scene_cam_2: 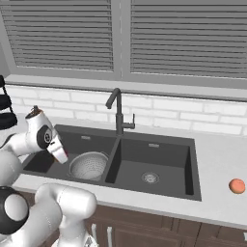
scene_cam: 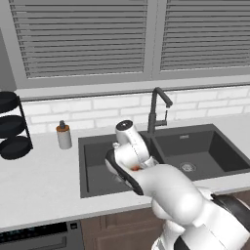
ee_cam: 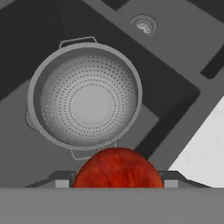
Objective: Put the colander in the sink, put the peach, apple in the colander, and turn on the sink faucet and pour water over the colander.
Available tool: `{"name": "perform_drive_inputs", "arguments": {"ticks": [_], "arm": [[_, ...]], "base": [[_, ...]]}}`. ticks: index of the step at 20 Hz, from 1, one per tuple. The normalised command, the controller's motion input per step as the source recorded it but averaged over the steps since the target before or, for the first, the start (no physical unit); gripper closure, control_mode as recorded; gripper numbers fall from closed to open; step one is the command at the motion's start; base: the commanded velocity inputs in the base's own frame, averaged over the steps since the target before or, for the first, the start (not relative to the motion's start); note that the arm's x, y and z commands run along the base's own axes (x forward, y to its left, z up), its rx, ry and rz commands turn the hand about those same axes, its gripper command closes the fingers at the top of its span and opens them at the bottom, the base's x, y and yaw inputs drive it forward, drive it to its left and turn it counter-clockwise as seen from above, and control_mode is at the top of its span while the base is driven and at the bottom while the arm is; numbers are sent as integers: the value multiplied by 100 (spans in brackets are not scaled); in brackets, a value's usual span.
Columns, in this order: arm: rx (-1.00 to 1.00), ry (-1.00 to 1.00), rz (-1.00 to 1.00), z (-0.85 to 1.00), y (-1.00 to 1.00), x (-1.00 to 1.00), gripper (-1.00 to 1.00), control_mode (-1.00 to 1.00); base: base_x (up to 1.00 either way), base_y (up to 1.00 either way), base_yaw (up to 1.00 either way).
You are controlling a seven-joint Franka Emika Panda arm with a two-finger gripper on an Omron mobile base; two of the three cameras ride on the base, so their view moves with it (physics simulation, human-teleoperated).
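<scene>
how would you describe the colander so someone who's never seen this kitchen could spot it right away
Start at the dark double-basin sink under the window, with the tall gooseneck faucet behind its divider. The colander sits in the left basin, on its floor, empty. It is the wide silver-grey bowl dotted with holes and fitted with small rim handles, far larger than the red apple held in the gripper above it.

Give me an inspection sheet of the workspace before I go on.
Surface: light counter around a dark double sink.
Job's things: colander in the left basin, no fruit in it; apple held above it; peach on the counter right of the sink; faucet with no stream seen.
Clutter: soap dispenser; black dishes on a rack.
Tool: tool closed on the apple.
Cables: nothing seen.
Surroundings: window blinds, white tile backsplash.
</scene>
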Motion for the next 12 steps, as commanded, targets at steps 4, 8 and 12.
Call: {"name": "perform_drive_inputs", "arguments": {"ticks": [4,8,12], "arm": [[0,0,-13,-42,-30,53,100,-100],[-2,0,0,-57,-17,51,100,-100],[-8,0,0,-62,-11,45,100,-100]], "base": [[0,0,0],[0,0,0],[0,0,0]]}}
